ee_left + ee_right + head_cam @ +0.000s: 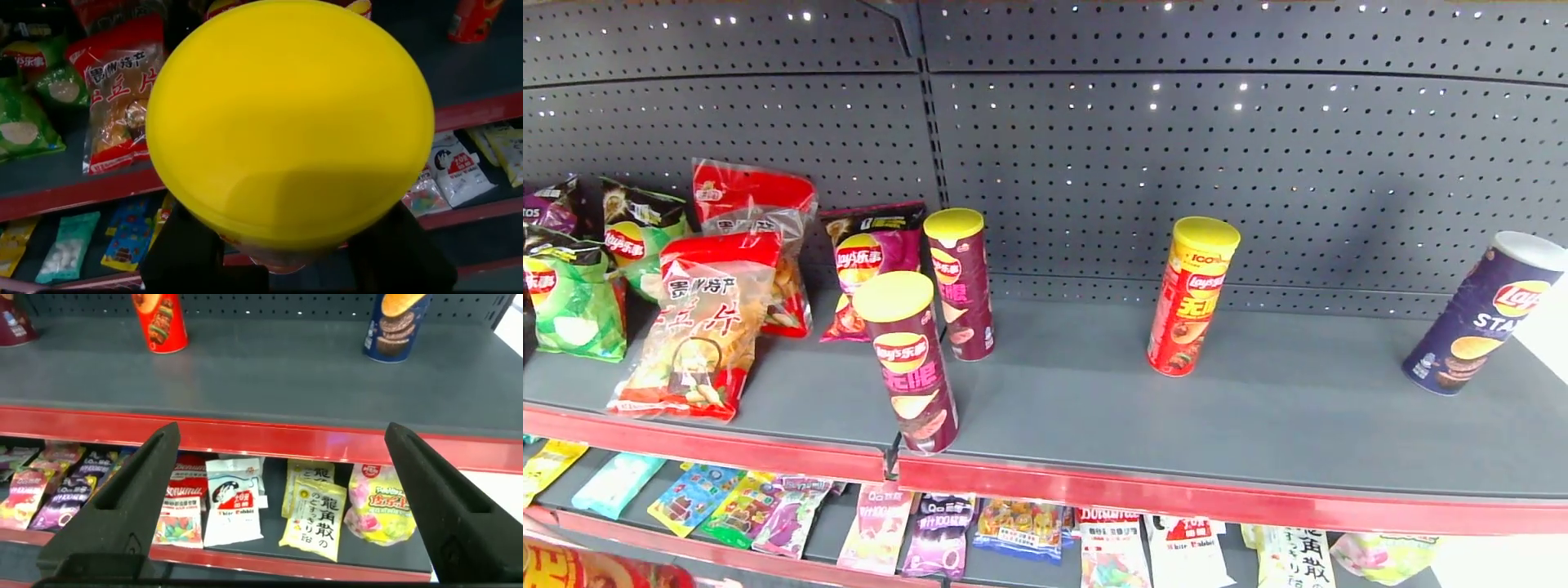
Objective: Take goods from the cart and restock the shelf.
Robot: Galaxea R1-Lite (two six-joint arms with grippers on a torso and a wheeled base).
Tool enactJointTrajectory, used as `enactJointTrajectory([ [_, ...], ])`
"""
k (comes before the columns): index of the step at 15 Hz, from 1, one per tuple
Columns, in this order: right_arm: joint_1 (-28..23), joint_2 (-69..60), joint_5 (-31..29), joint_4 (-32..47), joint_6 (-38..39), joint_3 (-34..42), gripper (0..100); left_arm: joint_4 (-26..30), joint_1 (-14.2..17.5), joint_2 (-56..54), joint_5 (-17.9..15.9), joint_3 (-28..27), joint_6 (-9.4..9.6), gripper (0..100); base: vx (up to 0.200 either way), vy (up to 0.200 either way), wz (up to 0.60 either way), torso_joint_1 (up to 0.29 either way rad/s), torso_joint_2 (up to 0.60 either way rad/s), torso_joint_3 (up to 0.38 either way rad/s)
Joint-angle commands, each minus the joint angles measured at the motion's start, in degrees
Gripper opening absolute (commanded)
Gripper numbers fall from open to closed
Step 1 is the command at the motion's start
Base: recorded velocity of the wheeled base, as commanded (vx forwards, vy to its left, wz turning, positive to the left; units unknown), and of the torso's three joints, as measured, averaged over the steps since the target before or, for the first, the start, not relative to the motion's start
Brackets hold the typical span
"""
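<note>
Nearest, in the left wrist view, the left gripper (286, 265) is clamped on a yellow-lidded can (290, 122). Its dark fingers (184, 257) are pressed to the can's body on either side just under the lid, and the lid is turned toward the wrist camera. The can is seen against the red front edge (73, 196) of the shelf (1258, 408); its base is hidden. In the right wrist view the right gripper (282, 437) is held facing that red edge, jaws spread wide with nothing between them. The sweet packets (233, 510) of the lower shelf (270, 551) are seen between its fingers (122, 506). In the head view the grey shelf board is spread across the middle of the frame. A front purple can (907, 367) is stood at the very lip, left of centre. A rear purple can (962, 286), likewise yellow-lidded, is set just behind it and slightly right. A red can (1191, 302) is stood upright right of centre, well apart from both. A dark blue can (1474, 322) with a white lid is placed at the right edge of the frame. On the left, a red-and-clear bag (698, 327) is laid near the front, with a green bag (572, 302) beside it and more snack bags propped behind. Farthest back, the upper half of the frame is taken up by the dark pegboard panel (1258, 163).
</note>
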State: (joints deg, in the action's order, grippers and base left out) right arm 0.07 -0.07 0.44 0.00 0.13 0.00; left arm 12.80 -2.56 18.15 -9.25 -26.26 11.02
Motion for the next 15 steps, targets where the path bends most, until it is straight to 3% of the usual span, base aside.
enactJointTrajectory([
  [1, 0.0, 0.2, 0.1, 0.0, 0.0, -0.1, 100, 0.0, 0.0, -2.0, -0.4, 1.5, -0.39, 0, 0.0, 0.0, 0.0, 0.0, 0.0, 0.0],
  [2, 0.0, 0.1, 0.1, 0.0, -0.3, -0.1, 100, 0.0, 0.0, -2.1, -0.9, 1.6, -0.65, 0, 0.0, 0.0, 0.0, 0.0, 0.0, 0.0],
  [3, 0.4, 1.2, 1.2, 0.0, -3.4, -0.2, 100, -0.1, 0.0, -2.1, -2.8, 1.4, -2.93, 0, 0.0, 0.0, 0.0, 0.0, 0.0, 0.0],
  [5, -0.2, 0.1, 1.3, -0.3, -3.3, -0.1, 100, -0.1, 0.3, -1.2, -2.8, 1.1, -5.04, 0, 0.0, 0.0, 0.0, 0.0, 0.0, 0.0],
  [9, -0.1, 0.1, 1.5, -0.3, -3.6, -0.2, 100, -0.3, 0.2, 0.7, -3.5, 1.4, -5.4, 0, 0.0, 0.0, 0.0, 0.0, 0.0, 0.0],
  [11, 0.1, 0.4, 3.0, -0.8, -3.5, -1.7, 100, -0.3, 0.3, 4.0, -1.8, 0.6, -5.4, 0, 0.0, 0.0, 0.0, 0.0, 0.0, 0.0],
  [12, 0.5, 5.2, 4.2, -0.9, -2.6, -7.6, 100, -0.1, 0.3, 4.1, -1.7, 0.4, -5.4, 0, 0.0, 0.0, 0.0, 0.0, 0.0, 0.0],
  [13, 1.1, 30.0, 3.3, -0.9, 10.9, -32.2, 100, 0.2, 0.1, 4.4, -3.6, 0.9, -5.22, 0, 0.0, 0.0, 0.0, 0.0, 0.0, 0.0],
  [14, 1.4, 36.2, 3.0, -0.3, 15.8, -39.4, 100, 0.5, 0.1, 4.5, -5.1, 1.4, -5.31, 0, 0.0, 0.0, 0.0, 0.0, 0.0, 0.0],
  [15, 2.9, 42.3, 4.6, -0.6, 10.2, -41.7, 100, 0.5, 0.1, 4.9, -7.1, 1.9, -5.31, 0, 0.0, 0.0, 0.0, 0.0, 0.0, 0.0],
])
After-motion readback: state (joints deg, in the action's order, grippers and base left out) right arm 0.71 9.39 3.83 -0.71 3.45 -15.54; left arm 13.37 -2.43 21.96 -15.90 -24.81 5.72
